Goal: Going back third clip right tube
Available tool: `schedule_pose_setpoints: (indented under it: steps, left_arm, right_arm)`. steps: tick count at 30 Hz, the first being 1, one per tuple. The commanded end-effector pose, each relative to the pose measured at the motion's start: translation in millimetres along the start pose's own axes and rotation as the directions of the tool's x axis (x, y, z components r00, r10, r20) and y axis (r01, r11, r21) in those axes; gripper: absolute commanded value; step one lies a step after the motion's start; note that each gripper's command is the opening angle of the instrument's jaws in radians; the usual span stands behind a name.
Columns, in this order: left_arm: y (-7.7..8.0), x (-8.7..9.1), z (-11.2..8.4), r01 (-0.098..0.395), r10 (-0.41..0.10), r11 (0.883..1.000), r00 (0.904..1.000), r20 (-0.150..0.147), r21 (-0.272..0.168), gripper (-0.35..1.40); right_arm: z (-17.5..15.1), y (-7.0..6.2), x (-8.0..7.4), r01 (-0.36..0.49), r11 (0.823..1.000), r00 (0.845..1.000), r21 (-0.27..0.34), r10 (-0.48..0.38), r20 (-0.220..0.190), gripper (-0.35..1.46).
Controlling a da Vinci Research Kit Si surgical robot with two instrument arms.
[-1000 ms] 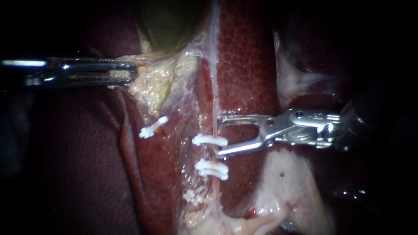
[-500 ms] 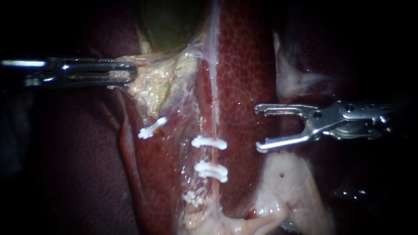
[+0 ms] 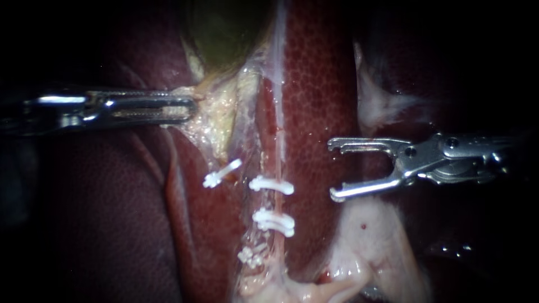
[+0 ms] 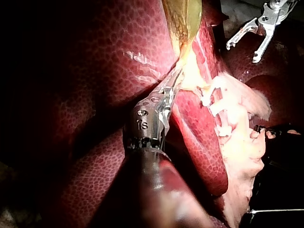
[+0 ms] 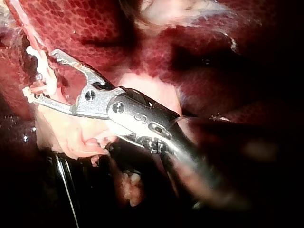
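The right tube (image 3: 278, 160) runs as a thin pale strand down the liver (image 3: 320, 84). It carries three white clips: an upper (image 3: 271, 185), a middle (image 3: 273, 221) and a lower (image 3: 251, 256). A single white clip (image 3: 222, 173) sits on the left tube. My right instrument (image 3: 333, 170) holds its jaws open and empty over the liver, well right of the clips; the right wrist view shows these jaws (image 5: 42, 75) open beside the clips (image 5: 38, 59). My left instrument (image 3: 188, 108) is shut on yellowish tissue under the green gallbladder (image 3: 224, 28); in the left wrist view its jaws (image 4: 175, 80) grip that tissue.
Pale fatty tissue (image 3: 370, 230) lies below my right instrument, and another pale patch (image 3: 382, 104) lies above it. Dark red liver (image 3: 112, 213) fills the left side. In the left wrist view my right instrument (image 4: 251, 37) hangs open beyond the clips.
My right instrument drew back to the right, away from the clipped tube, its jaws open, then held still. My left instrument shifted right and slightly down, carrying the held tissue and the left clip along.
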Motion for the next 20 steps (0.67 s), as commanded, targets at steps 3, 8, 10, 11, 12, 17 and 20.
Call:
schedule_pose_setpoints:
  steps: [3,8,10,11,12,17,20]
  left_arm:
    - [-0.2,0.3,0.7,0.004,-0.004,1.000,1.0000,-0.006,0.004,-0.15]
    - [-0.3,0.3,1.3,0.004,-0.004,1.000,1.0000,-0.007,0.008,-0.13]
    - [-0.4,0.3,1.3,0.004,-0.004,1.000,1.0000,-0.007,0.008,-0.13]
    - [-0.4,0.3,1.3,0.004,-0.004,1.000,1.0000,-0.007,0.008,-0.13]
    - [-0.4,0.3,1.3,0.004,-0.004,1.000,1.0000,-0.007,0.008,-0.13]
    - [-0.4,0.3,1.3,0.004,-0.004,1.000,1.0000,-0.007,0.008,-0.13]
    - [-0.4,0.3,1.3,0.004,-0.004,1.000,1.0000,-0.007,0.008,-0.13]
  right_arm:
    - [0.2,0.0,0.0,0.000,1.000,1.000,0.002,0.000,-0.003,0.60]
    - [0.4,-0.2,0.2,-0.001,1.000,1.000,0.004,0.001,-0.006,0.60]
    - [0.5,-0.2,0.2,0.000,1.000,1.000,0.004,0.000,-0.006,0.60]
    - [0.5,-0.2,0.2,0.000,1.000,1.000,0.004,0.001,-0.006,0.60]
    - [0.5,-0.2,0.2,0.000,1.000,1.000,0.004,0.001,-0.006,0.60]
    - [0.5,-0.2,0.2,-0.001,1.000,1.000,0.004,0.001,-0.006,0.60]
    - [0.5,-0.2,0.2,0.005,1.000,1.000,0.004,-0.005,-0.006,0.60]
